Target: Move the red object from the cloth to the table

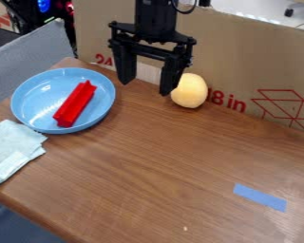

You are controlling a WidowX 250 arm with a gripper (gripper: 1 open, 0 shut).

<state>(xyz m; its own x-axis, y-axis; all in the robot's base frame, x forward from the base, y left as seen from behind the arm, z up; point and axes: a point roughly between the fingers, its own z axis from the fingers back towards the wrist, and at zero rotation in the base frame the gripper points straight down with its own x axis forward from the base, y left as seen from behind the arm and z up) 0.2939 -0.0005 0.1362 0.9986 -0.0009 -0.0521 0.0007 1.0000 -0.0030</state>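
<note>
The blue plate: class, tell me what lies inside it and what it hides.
Inside the blue plate lies the red object, resting diagonally. Nothing else is in it. The table beneath the plate is covered, so what is under it cannot be seen.

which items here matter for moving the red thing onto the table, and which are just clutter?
Part of the job:
- red object, lying in the blue plate, not on the cloth
- cloth, at the table's left edge
- blue plate
- table
- gripper, open, hanging to the right of the plate

Just lying about:
- yellowish ball
- cardboard box
- blue tape strip
</note>
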